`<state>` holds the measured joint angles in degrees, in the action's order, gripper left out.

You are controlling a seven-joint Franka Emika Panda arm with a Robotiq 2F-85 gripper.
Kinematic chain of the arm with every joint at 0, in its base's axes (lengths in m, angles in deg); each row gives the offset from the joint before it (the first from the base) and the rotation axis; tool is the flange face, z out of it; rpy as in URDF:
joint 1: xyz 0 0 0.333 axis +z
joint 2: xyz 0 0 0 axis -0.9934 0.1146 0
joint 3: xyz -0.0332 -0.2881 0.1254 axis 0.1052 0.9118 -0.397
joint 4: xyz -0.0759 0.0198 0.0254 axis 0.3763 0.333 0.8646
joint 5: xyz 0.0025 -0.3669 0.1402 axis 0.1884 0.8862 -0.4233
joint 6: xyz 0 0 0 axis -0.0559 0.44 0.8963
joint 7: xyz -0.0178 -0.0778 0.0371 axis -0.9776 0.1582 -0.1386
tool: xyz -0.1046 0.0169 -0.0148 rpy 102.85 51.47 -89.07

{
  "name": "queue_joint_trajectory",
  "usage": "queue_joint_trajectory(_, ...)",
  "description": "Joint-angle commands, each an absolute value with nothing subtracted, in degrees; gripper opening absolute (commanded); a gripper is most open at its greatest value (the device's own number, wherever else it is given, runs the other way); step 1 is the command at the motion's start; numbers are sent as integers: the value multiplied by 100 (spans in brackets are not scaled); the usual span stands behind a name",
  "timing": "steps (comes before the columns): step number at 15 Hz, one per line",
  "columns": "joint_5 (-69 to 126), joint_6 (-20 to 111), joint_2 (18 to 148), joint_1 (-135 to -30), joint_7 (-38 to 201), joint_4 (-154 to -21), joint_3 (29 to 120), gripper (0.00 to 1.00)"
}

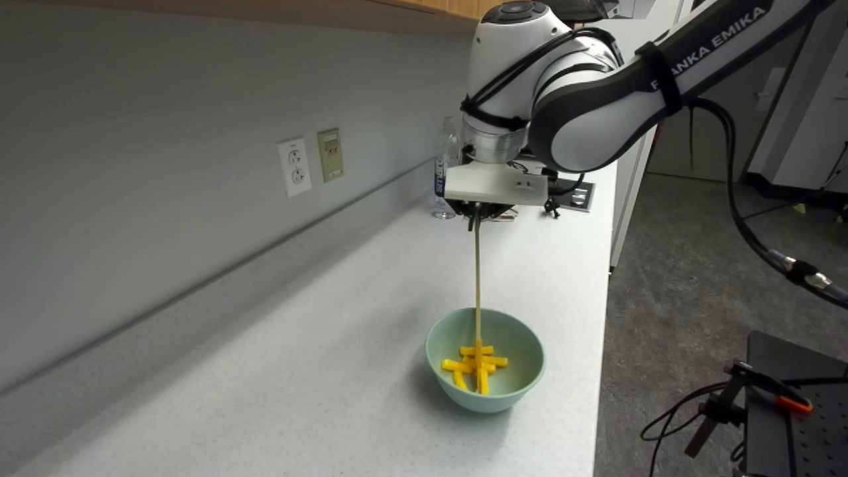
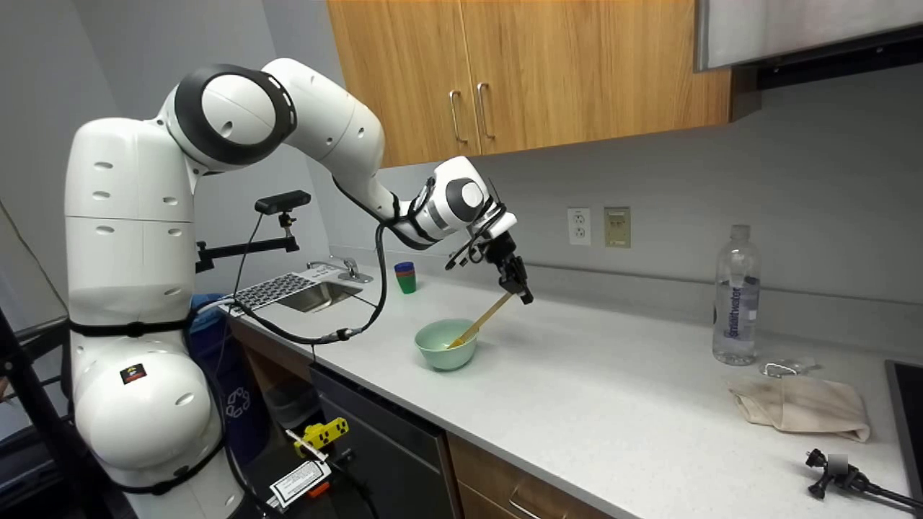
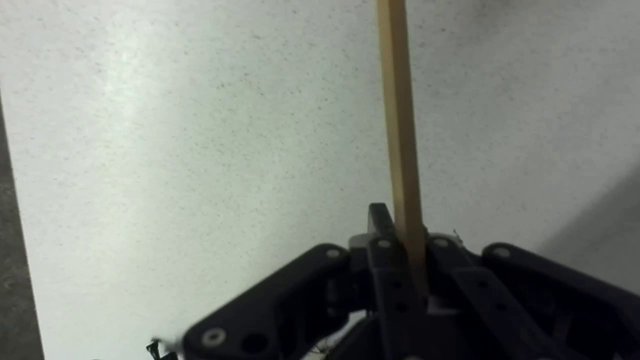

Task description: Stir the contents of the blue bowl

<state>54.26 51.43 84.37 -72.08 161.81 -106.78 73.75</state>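
Your gripper (image 3: 407, 244) grasps one stick (image 3: 398, 115); the stick slants into one blue bowl (image 1: 525, 354). At least five yellow pieces (image 1: 493, 362) overlap inside.

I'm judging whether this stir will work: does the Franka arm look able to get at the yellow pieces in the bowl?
Probably yes, through its tool: the fingers grip a wooden stirring stick whose lower end appears to reach the yellow pieces, and the pale teal-blue bowl stands uncovered.
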Motion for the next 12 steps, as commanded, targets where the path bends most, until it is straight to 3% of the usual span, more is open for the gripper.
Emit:
queue_joint_trajectory(1, 5638, 5703, 8331, -7117, 16781, -10752, 7499, 2)
queue_joint_trajectory(12, 3740, 5403, 8343, -7455, 15290, -10742, 6959, 2)
